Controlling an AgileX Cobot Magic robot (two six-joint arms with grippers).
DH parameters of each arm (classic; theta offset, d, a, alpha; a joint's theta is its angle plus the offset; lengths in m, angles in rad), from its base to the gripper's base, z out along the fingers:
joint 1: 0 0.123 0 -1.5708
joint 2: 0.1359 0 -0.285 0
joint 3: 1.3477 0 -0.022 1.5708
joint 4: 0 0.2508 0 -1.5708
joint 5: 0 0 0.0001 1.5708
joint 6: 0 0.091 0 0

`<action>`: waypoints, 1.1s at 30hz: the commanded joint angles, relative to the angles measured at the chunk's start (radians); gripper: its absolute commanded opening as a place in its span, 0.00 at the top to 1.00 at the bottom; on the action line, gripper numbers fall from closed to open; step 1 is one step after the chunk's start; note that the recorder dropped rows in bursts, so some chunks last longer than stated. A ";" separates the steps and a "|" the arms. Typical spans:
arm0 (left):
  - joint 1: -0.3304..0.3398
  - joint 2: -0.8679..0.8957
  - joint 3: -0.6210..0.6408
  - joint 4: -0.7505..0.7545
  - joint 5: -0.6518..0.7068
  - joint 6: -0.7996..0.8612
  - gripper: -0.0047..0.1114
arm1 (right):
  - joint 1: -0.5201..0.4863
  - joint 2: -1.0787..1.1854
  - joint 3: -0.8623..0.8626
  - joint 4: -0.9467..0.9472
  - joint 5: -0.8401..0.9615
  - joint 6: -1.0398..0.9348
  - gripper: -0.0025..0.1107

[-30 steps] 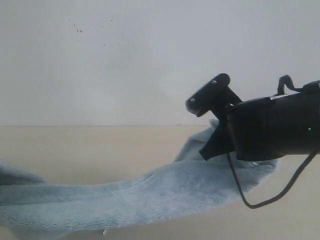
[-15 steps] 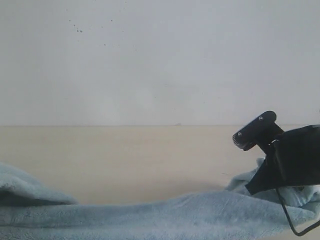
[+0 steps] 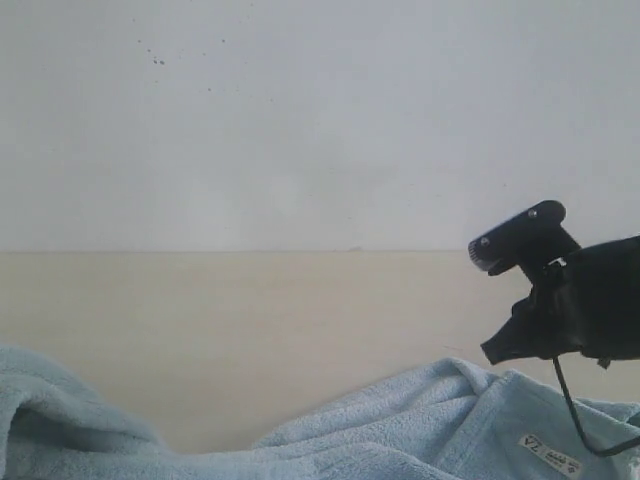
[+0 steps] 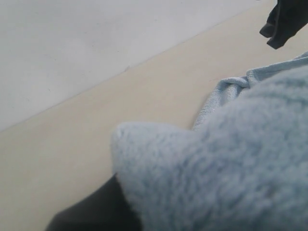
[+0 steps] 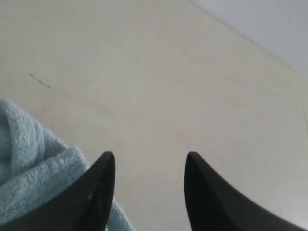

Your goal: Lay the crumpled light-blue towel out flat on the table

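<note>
The light-blue towel (image 3: 400,430) lies rumpled along the near part of the table (image 3: 250,320), its white tag (image 3: 551,455) facing up at the right. My right gripper (image 3: 500,348) is moving well above the towel's right end. In the right wrist view my right gripper (image 5: 150,156) is open with bare table (image 5: 168,86) between its fingers, and the towel (image 5: 33,178) lies beside one finger. In the left wrist view a bunched fold of towel (image 4: 231,163) covers my left gripper's jaws, which are shut on it. Only a dark finger (image 4: 96,211) shows.
A grey-white wall (image 3: 300,120) rises behind the table's far edge. The right arm's wrist camera (image 3: 518,238) sticks up above the gripper, and a black cable (image 3: 580,420) hangs over the towel. The right arm (image 4: 286,21) shows dark in a corner of the left wrist view.
My right gripper moved right and down with the towel's end, then opened and let it go. The towel's right end dropped onto the table, tag up.
</note>
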 commanded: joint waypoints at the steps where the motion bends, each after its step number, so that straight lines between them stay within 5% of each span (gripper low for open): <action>1: 0.001 0.002 0.001 -0.002 -0.006 -0.009 0.93 | -0.006 -0.112 0.005 -0.009 0.039 0.015 0.59; 7: 0.001 0.002 0.001 -0.002 -0.008 -0.009 0.93 | -0.010 -0.144 0.005 -0.009 0.019 -0.098 0.59; 12: 0.001 0.002 0.001 0.002 -0.008 -0.009 0.93 | -0.010 -0.035 0.005 -0.009 -0.170 -0.162 0.59; 18: 0.001 0.002 0.001 0.002 -0.008 -0.009 0.93 | -0.013 0.034 0.005 -0.009 -0.093 -0.160 0.59; 24: 0.001 0.002 0.001 0.002 -0.008 -0.009 0.93 | -0.121 0.044 0.005 -0.044 -0.290 0.041 0.59; 30: 0.001 0.002 -0.005 0.001 -0.010 -0.009 0.93 | -0.308 0.039 0.029 -0.009 -0.448 -0.175 0.59; 33: 0.001 0.002 -0.005 0.001 -0.010 -0.009 0.93 | -0.275 -0.005 0.067 -0.009 -0.356 -0.184 0.64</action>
